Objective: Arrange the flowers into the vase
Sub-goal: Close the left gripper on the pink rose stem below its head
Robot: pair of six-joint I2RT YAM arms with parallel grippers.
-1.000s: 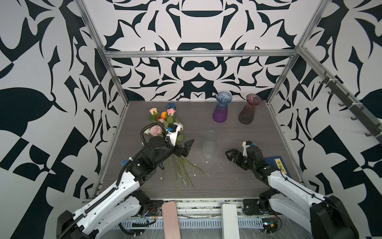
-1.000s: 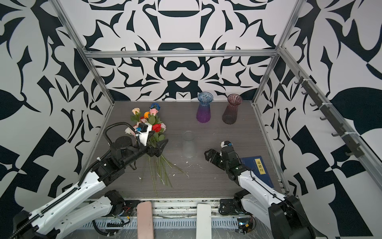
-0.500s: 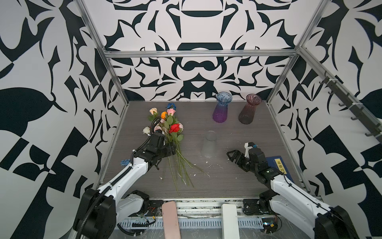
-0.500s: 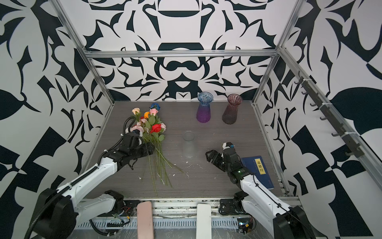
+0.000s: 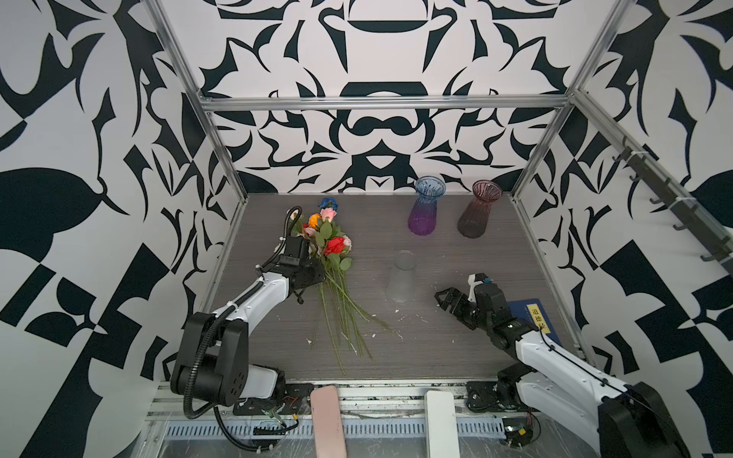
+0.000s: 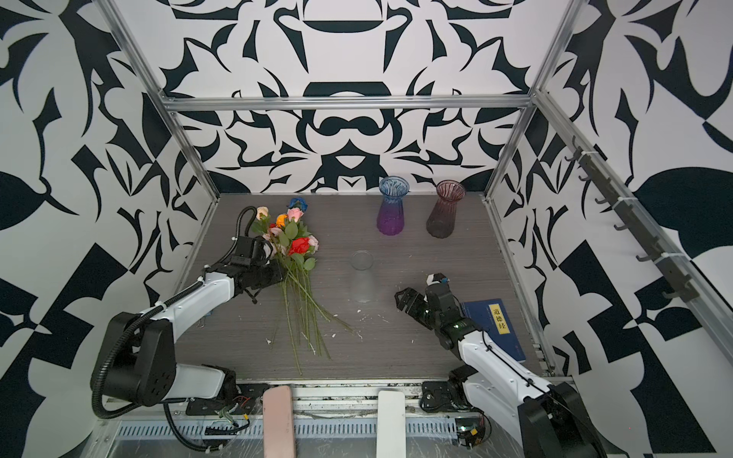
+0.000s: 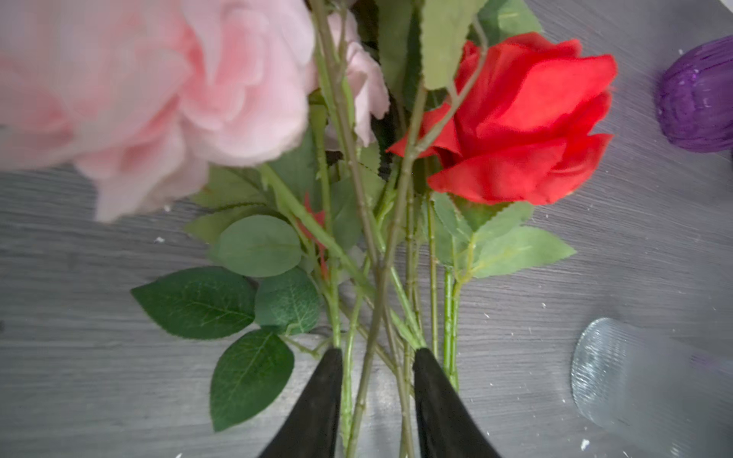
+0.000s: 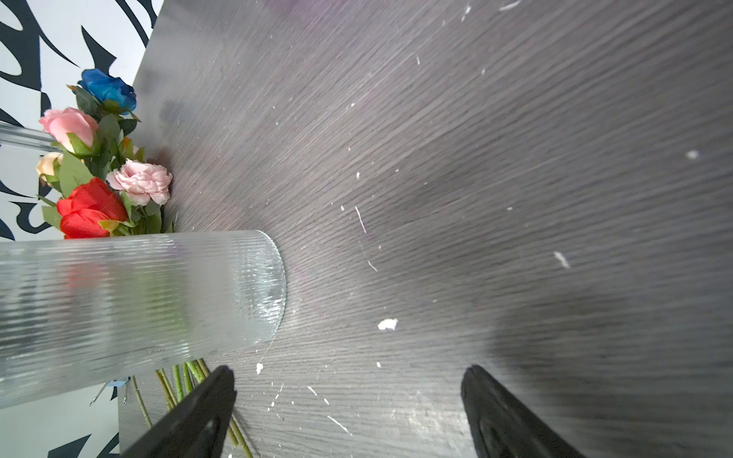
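The flowers (image 5: 335, 246) (image 6: 299, 246) lie in a bunch on the grey table, heads toward the back left, stems fanning toward the front. My left gripper (image 5: 322, 277) (image 6: 282, 274) is down on the stems just below the leaves. In the left wrist view its fingers (image 7: 377, 353) stand narrow around several green stems under the red rose (image 7: 523, 119), and the outer stems touch the pads. A clear ribbed vase (image 5: 401, 281) (image 6: 363, 277) (image 8: 139, 297) stands upright mid-table. My right gripper (image 5: 446, 299) (image 6: 404, 297) (image 8: 349, 370) hovers open to its right, holding nothing.
A blue-to-purple vase (image 5: 426, 210) (image 6: 392, 208) and a maroon vase (image 5: 478, 214) (image 6: 446, 214) stand at the back. A blue book (image 5: 531, 317) (image 6: 496, 325) lies by the right wall beside my right arm. White crumbs dot the table.
My left arm has dropped from above the bunch onto the stems, and its jaws have narrowed from wide open. The right gripper has barely shifted.
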